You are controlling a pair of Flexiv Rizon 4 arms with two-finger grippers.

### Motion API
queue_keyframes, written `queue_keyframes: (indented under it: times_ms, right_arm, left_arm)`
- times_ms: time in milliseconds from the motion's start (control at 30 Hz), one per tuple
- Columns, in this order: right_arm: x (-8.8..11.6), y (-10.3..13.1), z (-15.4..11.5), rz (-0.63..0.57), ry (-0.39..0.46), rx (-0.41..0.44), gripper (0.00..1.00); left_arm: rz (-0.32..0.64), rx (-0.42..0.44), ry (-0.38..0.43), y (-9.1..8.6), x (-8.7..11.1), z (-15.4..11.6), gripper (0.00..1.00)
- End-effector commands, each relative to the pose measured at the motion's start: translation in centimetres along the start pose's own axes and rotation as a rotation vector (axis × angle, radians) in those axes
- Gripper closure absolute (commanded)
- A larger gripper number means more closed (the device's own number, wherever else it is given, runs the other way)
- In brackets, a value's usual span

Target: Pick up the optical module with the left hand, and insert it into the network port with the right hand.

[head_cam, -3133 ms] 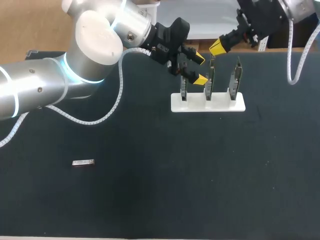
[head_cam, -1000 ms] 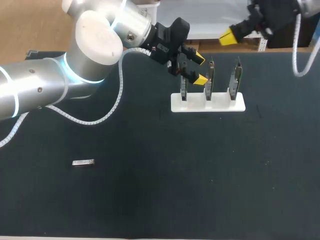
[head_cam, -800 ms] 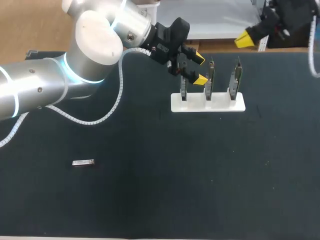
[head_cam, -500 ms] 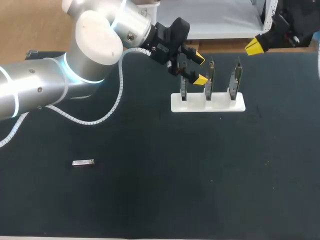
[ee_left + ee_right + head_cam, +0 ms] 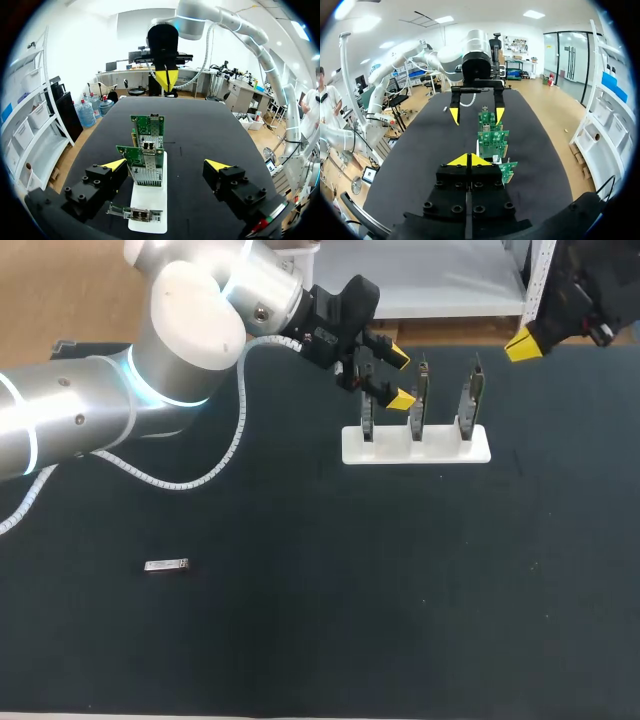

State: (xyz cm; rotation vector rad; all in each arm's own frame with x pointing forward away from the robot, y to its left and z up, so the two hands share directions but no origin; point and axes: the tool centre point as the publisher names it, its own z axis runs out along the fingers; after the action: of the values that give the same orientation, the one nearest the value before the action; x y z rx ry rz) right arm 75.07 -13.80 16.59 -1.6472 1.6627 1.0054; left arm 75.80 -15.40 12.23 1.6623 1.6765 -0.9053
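The optical module (image 5: 166, 565), a small silver bar, lies alone on the black table (image 5: 320, 620) at the front left, far from both grippers. My left gripper (image 5: 398, 378) hangs open over the left end of a white stand (image 5: 415, 445) that holds three upright green network cards. In the left wrist view the open gripper (image 5: 166, 165) straddles the nearest cards (image 5: 147, 150) without touching them. My right gripper (image 5: 520, 343) is shut and empty at the table's far right edge, beyond the stand. In the right wrist view its closed tips (image 5: 468, 160) point along the row of cards (image 5: 492, 137).
The white stand (image 5: 150, 200) with its cards is the only obstacle at the back middle. My left arm (image 5: 100, 410) spans the back left of the table. Black tabletop stretches across the front and right.
My right gripper has drawn away from the cards, moving right to the table's far right edge, still shut. The left arm, the stand and the module have not moved.
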Motion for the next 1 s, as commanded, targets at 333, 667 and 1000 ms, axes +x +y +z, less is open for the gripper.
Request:
queue_keyframes:
  times_ms: [333, 667, 1000]
  right_arm:
    - [0.6, -1.5, 0.4, -0.004, 0.016, 0.001, 1.00]
    - [0.9, -2.1, 0.6, 0.010, 0.019, 0.004, 1.00]
    - [1.0, -2.7, 0.6, 0.014, 0.030, 0.018, 1.00]
  left_arm:
    - [-0.001, 0.003, 0.004, 0.1, -0.1, 0.0, 0.00]
    - [-0.001, 0.003, 0.004, 0.1, -0.1, 0.0, 0.00]
    - [-0.001, 0.003, 0.004, 0.1, -0.1, 0.0, 0.00]
